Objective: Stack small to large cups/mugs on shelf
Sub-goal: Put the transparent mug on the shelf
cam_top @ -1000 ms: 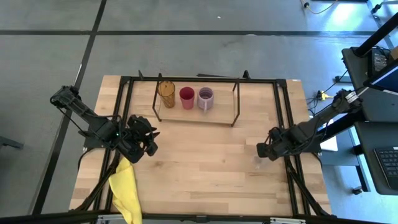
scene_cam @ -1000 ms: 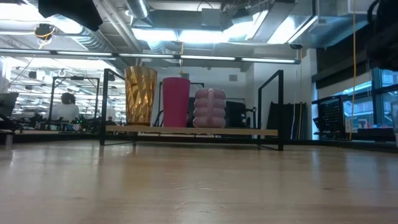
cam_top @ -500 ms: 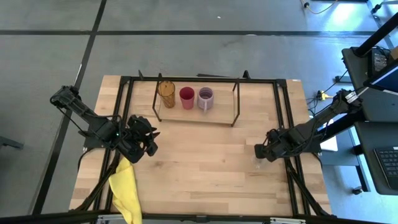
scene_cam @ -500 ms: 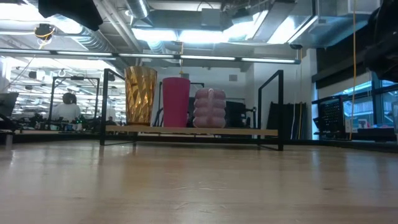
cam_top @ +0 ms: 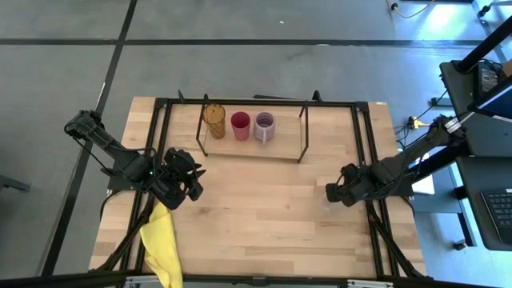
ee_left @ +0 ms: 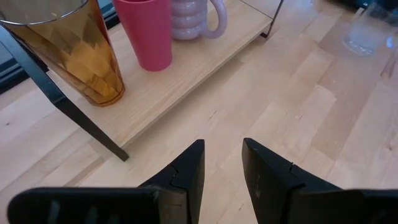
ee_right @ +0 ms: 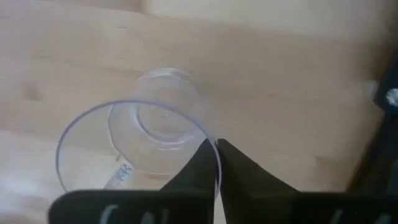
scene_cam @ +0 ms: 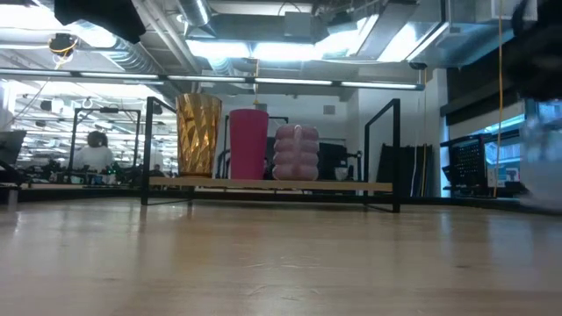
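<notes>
Clear glass [ee_right: 134, 140]: upright on the tabletop [cam_top: 264, 216] near its right edge, rim pinched between the nearly closed fingers of the right tool [ee_right: 216, 163]; risk judged: a one-wall grip could let it slip, tilt or tip when lifted. Shelf [cam_top: 284, 142]: far centre, holding amber tumbler [cam_top: 214, 117], red cup [cam_top: 240, 122] and purple mug [cam_top: 264, 122], with its right end free but bounded by a black upright rod. Left tool [ee_left: 219, 163]: narrowly open and empty, waiting at the left over open tabletop.

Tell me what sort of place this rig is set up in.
Most likely an open-plan lab or industrial workspace. The low view shows exposed ceiling ducts and strip lights overhead, with a person at a far desk. The high view shows bare concrete floor and a neighbouring keyboard.
</notes>
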Controlling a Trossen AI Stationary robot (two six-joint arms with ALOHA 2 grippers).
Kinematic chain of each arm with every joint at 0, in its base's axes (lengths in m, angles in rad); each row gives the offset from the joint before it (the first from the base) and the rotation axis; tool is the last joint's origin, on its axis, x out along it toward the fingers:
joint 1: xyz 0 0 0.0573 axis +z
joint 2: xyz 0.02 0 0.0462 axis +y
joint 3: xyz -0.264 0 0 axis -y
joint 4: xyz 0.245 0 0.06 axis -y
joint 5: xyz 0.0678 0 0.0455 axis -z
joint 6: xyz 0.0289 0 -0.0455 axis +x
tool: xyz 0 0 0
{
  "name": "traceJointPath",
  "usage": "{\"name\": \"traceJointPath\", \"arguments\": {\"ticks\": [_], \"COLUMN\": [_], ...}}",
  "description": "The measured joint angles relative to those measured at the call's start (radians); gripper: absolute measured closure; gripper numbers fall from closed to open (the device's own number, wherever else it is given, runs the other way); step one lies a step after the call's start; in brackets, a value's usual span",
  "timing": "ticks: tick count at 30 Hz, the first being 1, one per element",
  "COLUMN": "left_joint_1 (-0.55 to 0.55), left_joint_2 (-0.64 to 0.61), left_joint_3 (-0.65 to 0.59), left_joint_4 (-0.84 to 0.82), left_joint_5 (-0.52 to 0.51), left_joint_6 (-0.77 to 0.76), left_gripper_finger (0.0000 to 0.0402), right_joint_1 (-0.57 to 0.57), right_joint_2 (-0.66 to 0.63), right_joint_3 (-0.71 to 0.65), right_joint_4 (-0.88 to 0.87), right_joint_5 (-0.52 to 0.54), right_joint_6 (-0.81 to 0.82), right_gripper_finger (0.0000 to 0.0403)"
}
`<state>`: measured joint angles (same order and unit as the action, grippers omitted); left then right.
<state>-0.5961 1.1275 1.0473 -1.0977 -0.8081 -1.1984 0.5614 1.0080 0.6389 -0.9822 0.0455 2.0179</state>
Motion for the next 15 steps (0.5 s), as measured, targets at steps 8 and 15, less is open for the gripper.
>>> {"name": "traceJointPath", "arguments": {"ticks": [8,15], "left_joint_1": [0.0,0.0], "left_joint_2": [0.0,0.0], "left_joint_3": [0.0,0.0], "left_joint_4": [0.0,0.0], "left_joint_5": [-0.001,-0.002], "left_joint_6": [0.004,0.005], "left_gripper_finger": [0.03,0.03], "right_joint_1": [-0.091,-0.248], "right_joint_2": [0.091,0.273], "right_joint_3": [0.299,0.595], "right_joint_4": [-0.239,-0.312], "right_joint_5": [0.123,0.114], "right_joint_6": [-0.376,-0.723], "right_gripper_finger": [0.0397,0.0396]}}
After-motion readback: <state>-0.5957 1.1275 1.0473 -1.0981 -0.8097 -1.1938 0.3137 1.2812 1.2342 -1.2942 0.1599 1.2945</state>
